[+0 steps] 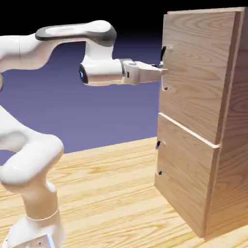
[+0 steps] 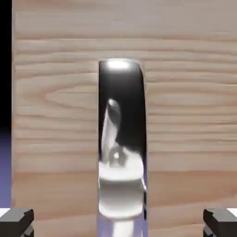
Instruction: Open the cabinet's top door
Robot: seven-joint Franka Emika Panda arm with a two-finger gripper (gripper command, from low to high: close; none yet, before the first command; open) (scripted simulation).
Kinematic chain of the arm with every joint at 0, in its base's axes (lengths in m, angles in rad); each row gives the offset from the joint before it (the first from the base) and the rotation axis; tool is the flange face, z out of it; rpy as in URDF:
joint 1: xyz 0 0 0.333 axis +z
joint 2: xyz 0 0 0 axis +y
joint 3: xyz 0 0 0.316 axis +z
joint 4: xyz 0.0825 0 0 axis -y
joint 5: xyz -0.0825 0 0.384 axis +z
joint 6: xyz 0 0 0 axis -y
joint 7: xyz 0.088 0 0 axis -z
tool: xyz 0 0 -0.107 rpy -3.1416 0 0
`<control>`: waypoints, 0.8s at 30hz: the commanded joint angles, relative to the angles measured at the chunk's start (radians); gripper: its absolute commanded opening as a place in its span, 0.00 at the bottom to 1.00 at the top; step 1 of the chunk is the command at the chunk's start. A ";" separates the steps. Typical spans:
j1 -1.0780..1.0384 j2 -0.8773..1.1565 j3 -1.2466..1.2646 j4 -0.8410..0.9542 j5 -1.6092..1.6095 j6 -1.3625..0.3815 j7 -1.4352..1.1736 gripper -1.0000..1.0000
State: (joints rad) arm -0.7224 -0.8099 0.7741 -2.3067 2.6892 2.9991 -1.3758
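White arm's two-finger gripper (image 1: 162, 72) level at the small vertical metallic bar handle (image 2: 121, 139) of the upper wood-grain top door (image 1: 193, 72) on the tall light-brown cabinet (image 1: 232, 145), finger tips (image 2: 16, 222) apart either side w/o clamping yet; door looks shut, so grip & pull remain.
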 commanded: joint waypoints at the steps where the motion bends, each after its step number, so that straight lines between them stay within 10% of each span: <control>1: 0.000 0.000 0.000 0.000 0.000 0.000 0.000 0.00; 24: 0.701 -0.271 -0.692 -0.426 -0.834 -0.229 0.364 0.00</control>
State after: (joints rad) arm -0.0219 -1.0810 0.0820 -2.7322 1.8544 2.7688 -1.0121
